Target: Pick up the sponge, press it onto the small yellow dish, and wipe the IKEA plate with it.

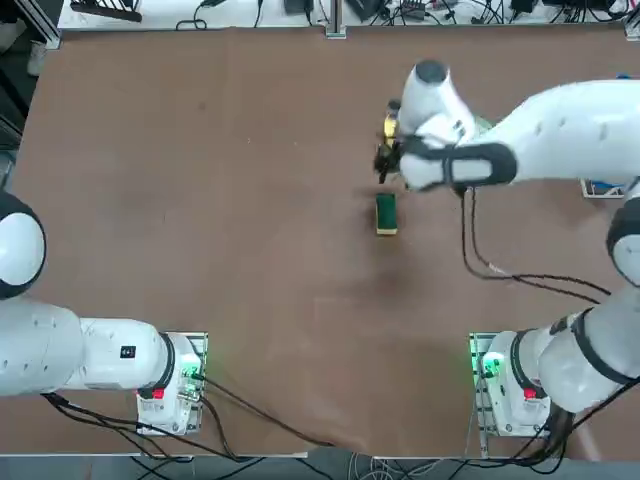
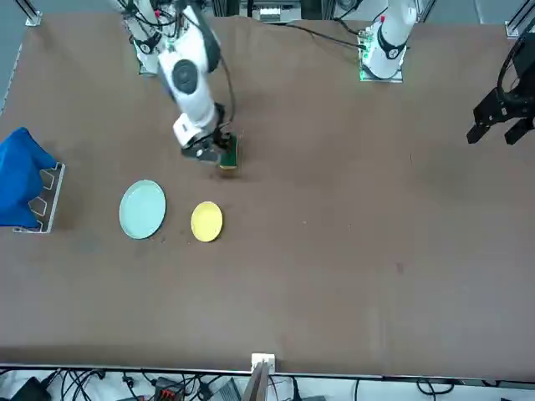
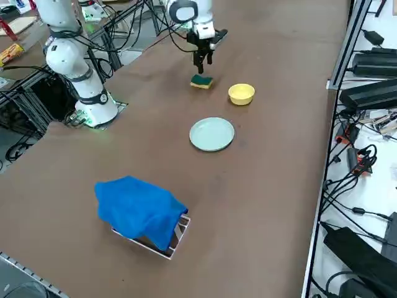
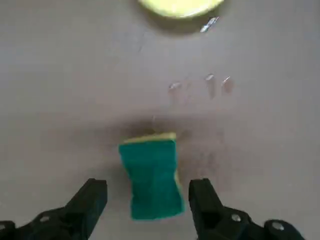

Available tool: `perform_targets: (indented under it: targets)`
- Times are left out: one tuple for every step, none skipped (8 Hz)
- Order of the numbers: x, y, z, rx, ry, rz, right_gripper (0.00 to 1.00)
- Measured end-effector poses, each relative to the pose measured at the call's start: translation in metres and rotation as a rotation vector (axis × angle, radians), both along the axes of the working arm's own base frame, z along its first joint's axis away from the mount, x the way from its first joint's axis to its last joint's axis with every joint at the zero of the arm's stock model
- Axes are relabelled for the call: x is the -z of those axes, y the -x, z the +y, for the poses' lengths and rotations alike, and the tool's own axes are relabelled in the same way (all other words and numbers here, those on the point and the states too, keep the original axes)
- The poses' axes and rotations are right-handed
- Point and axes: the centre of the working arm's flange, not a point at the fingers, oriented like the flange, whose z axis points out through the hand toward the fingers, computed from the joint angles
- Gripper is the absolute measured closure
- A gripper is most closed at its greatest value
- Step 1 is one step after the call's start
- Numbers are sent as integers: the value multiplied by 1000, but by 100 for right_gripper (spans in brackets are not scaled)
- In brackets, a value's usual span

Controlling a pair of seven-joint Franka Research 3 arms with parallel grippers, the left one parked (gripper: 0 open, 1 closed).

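- Brown tabletop carries everything; cables and dark gear crowd the floor past its edges, too cluttered to make out singly.
- Right pincer hangs just above the small rectangular sponge with a dark green scouring top over yellow foam; its two black fingers stand spread wide, one on each side of the sponge, clear of it, gripping nothing.
- Overhead, the white arm covers most of the pincer, and the sponge lies just clear of it, toward the robot's edge of the tabletop.
- Small round bright yellow dish sits near the sponge, toward the far edge; the wrist camera cuts off all but a sliver, and the arm hides nearly all of it overhead.
- Round pale mint-green plate with a raised rim lies just beside the yellow dish, toward the robot's right edge, hidden overhead by the arm.
- Crumpled blue cloth drapes over a small metal stand near the right edge, concealing most of it.
- No brand mark or writing is legible on any item.
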Motion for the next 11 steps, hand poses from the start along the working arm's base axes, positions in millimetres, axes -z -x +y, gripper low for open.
perform_targets:
  targets:
    - [14, 7, 7, -10, 0, 8, 0]
    - [24, 7, 7, -10, 1, 13, 0]
    - [30, 6, 5, -7, 4, 17, 0]
    - [34, 5, 4, -4, 9, 23, 0]
    - [38, 6, 3, -4, 13, 29, 0]
    - [42, 8, 1, -4, 19, 37, 0]
    - [48, 10, 0, -4, 23, 44, 0]
    - [57, 11, 0, -3, 22, 47, 0]
    - [65, 12, -1, -3, 24, 54, 0]
    - [71, 13, -1, -2, 28, 61, 0]
    - [74, 14, -2, -2, 30, 65, 0]
